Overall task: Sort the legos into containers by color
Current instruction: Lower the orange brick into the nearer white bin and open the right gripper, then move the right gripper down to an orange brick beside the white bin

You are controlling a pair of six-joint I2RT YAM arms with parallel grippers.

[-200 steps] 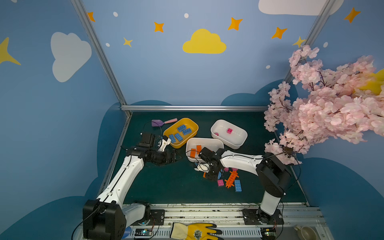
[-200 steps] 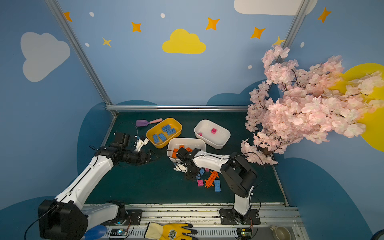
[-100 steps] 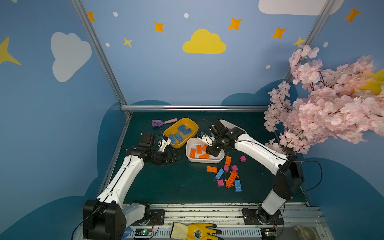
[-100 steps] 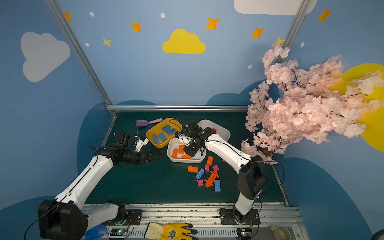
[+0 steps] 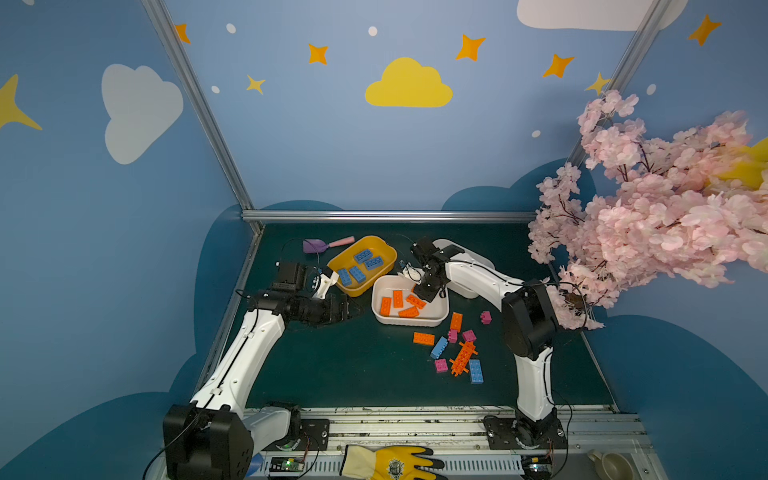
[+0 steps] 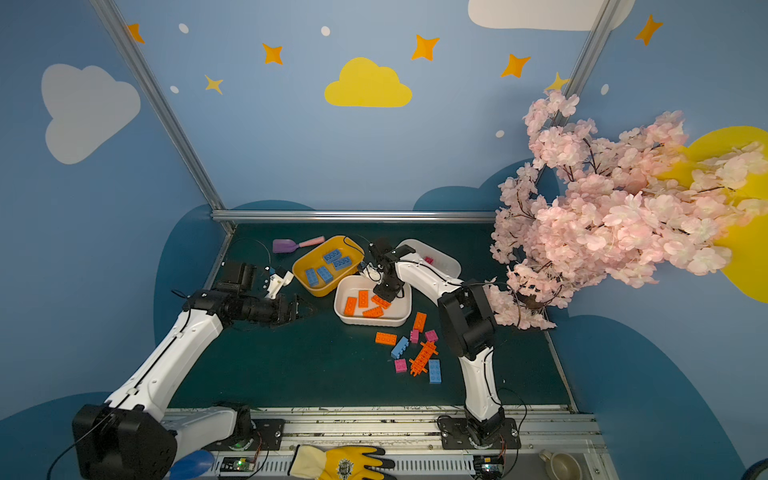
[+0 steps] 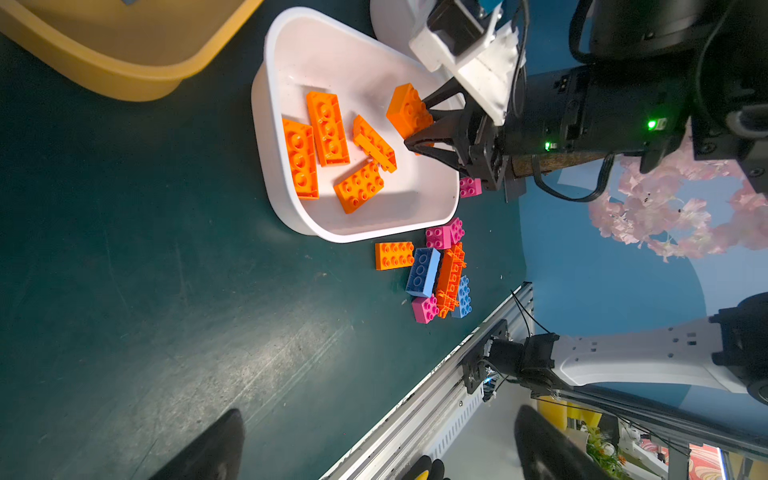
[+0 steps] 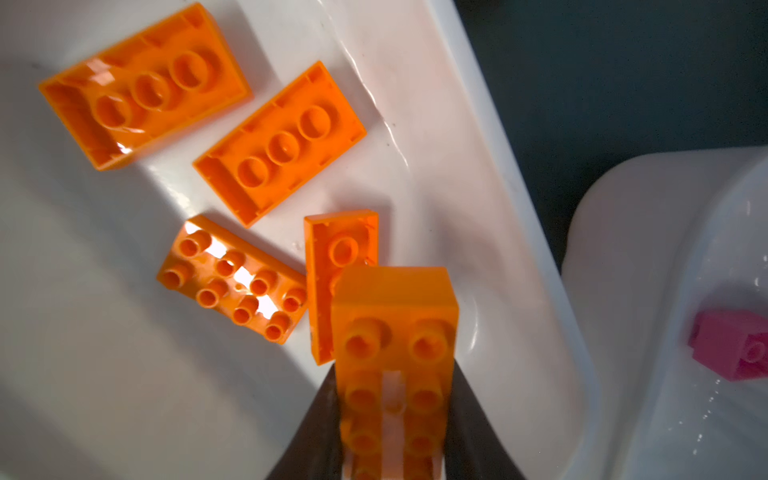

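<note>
Far white tub [image 6: 445,257] lay largely hidden behind the right arm [image 6: 424,276] in both top views. In the right wrist view, the held orange brick [image 8: 395,332] ran off the frame edge, its nearer studs blurred.

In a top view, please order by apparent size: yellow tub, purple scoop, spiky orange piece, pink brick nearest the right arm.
1. yellow tub
2. purple scoop, slightly longer than the next
3. spiky orange piece
4. pink brick
</note>
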